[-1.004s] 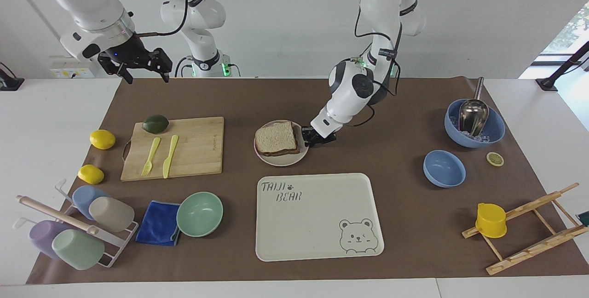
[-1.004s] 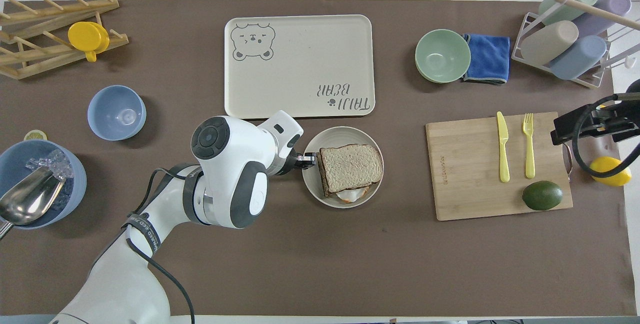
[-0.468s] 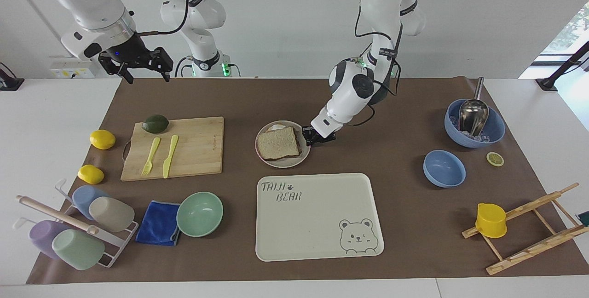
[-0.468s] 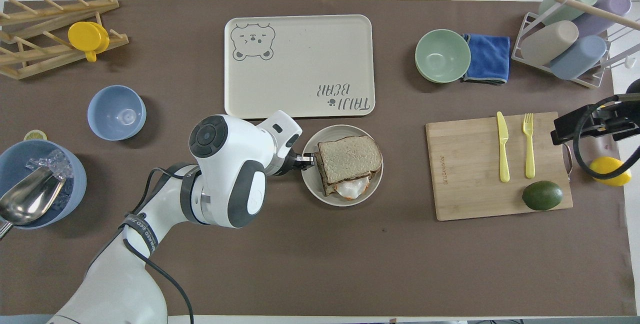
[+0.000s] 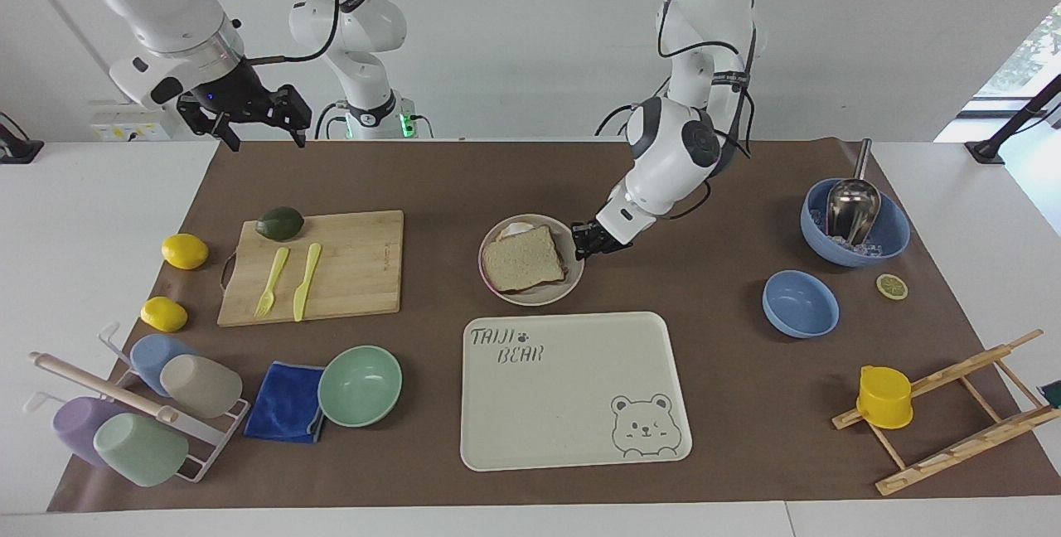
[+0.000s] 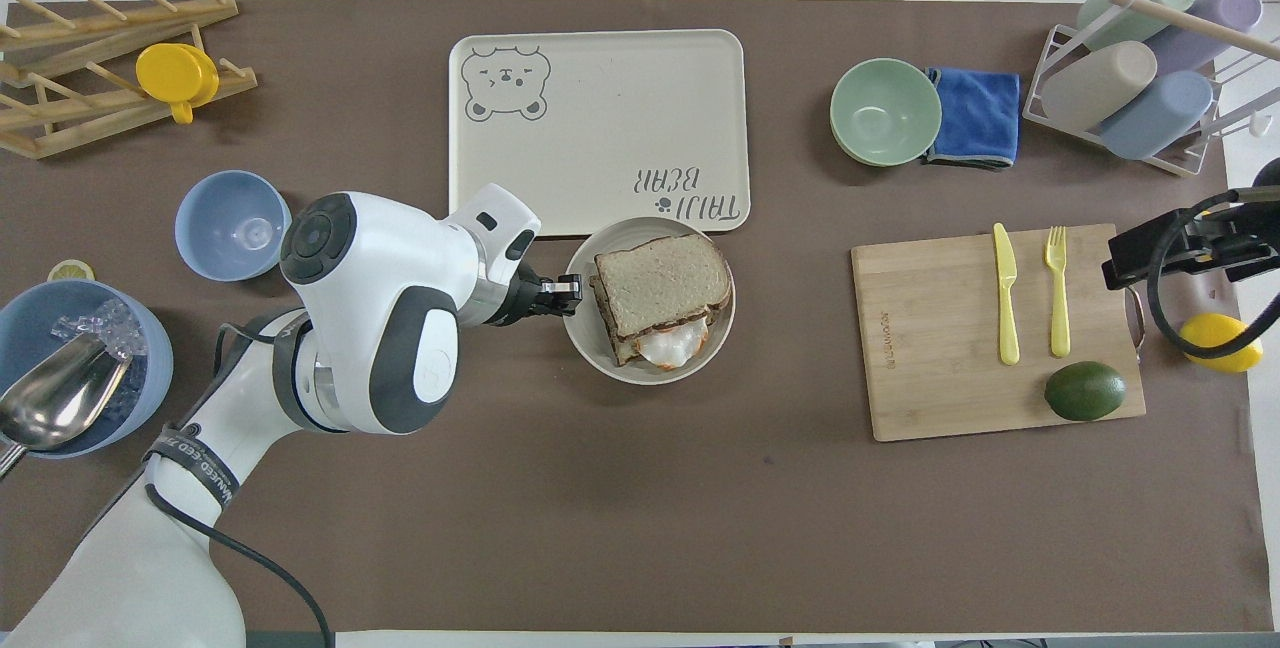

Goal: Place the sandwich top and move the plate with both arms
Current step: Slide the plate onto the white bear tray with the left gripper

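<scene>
The plate (image 5: 530,297) (image 6: 590,348) is held just above mid-table, close to the tray edge that is nearest the robots. On it lies the sandwich top (image 5: 524,258) (image 6: 662,280), a tan slice covering a lower slice, with a fried egg (image 6: 668,346) peeking out on the robots' side. My left gripper (image 5: 580,240) (image 6: 572,288) is low and shut on the plate's rim, at the side toward the left arm's end. My right gripper (image 5: 267,139) (image 6: 1150,250) hangs open and empty above the mat's edge, near the cutting board, and waits.
The cream bear tray (image 5: 572,388) lies just farther out than the plate. Toward the right arm's end lie a cutting board (image 5: 348,268) with fork, knife and avocado, two lemons, a green bowl, a blue cloth and a cup rack. Two blue bowls (image 5: 800,302) and a wooden rack are at the left arm's end.
The left gripper has drawn the plate with the sandwich toward the left arm's end of the table. The top slice shifted, baring more egg. The right arm has barely moved.
</scene>
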You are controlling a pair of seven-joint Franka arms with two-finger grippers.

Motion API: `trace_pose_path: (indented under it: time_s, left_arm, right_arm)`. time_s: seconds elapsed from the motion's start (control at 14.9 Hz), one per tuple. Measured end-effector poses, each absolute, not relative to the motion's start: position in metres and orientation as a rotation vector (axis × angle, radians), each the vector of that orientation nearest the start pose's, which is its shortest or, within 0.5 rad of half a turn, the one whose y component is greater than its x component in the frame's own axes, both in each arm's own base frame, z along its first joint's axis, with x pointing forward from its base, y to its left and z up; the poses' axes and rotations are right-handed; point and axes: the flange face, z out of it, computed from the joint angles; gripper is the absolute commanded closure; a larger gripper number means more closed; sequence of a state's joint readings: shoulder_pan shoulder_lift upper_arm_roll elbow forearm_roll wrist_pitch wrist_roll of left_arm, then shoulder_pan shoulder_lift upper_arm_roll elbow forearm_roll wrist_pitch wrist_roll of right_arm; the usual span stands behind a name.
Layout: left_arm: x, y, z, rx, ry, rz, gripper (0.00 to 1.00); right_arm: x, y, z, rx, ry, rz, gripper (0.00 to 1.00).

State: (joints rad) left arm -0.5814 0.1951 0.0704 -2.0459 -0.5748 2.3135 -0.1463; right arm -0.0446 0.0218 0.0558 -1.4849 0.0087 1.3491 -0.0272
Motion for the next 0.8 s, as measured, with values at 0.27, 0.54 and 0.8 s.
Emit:
trace_pose_path:
  time_s: [0.27, 0.54, 0.8]
  left_arm:
    - [0.545, -0.271, 0.38, -3.585, -0.11, 0.055, 1.0]
    - [0.593, -0.253, 0.394, -3.58, -0.125, 0.067, 1.0]
    - [0.64, -0.26, 0.374, -3.565, -0.17, 0.052, 1.0]
  right_arm:
    - [0.537, 0.007, 0.635, -3.12, -0.062, 0.246, 0.0]
    - [0.537, 0.007, 0.635, -3.12, -0.062, 0.246, 0.0]
    - [0.537, 0.007, 0.635, -3.12, -0.062, 0.246, 0.0]
